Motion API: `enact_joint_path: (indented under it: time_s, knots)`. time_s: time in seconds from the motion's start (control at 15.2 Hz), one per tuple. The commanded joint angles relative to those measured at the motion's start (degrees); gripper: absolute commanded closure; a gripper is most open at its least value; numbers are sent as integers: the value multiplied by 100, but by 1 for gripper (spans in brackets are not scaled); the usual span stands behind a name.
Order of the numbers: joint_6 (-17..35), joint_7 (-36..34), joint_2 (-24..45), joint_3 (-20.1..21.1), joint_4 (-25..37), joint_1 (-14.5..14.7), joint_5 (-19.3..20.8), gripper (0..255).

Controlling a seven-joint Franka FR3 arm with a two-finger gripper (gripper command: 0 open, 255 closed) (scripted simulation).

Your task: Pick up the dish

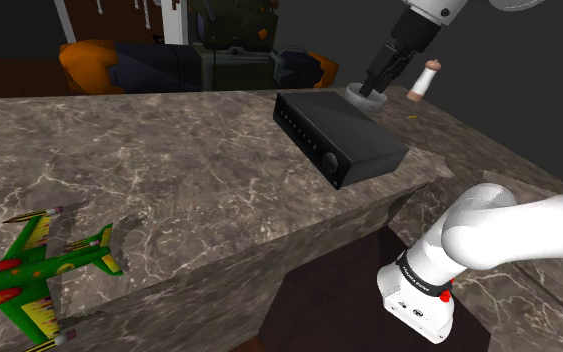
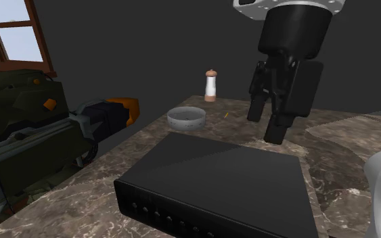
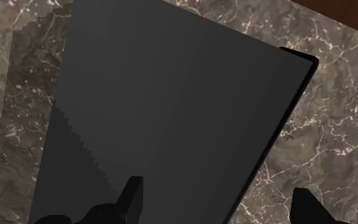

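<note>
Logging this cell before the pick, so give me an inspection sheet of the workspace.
Surface: brown veined marble counter.
Job's things: grey shallow round dish, upright, untouched.
Clutter: flat black box with front buttons; white shaker with brown cap; green, red and yellow toy plane.
Grippers: black gripper open above the box, holding nothing.
Cables: nothing seen.
Surroundings: olive machine with orange tip; wood-framed window.
</note>
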State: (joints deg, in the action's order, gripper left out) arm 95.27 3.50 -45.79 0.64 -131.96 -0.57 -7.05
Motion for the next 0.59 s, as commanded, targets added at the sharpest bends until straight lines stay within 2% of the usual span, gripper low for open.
enact_joint_path:
  time_s: [0.0, 0.53]
  knots:
    - [0, 0, 0, 0, 0, 0, 0, 0]
    - [499, 931, 955, -717, 218, -262, 557, 0]
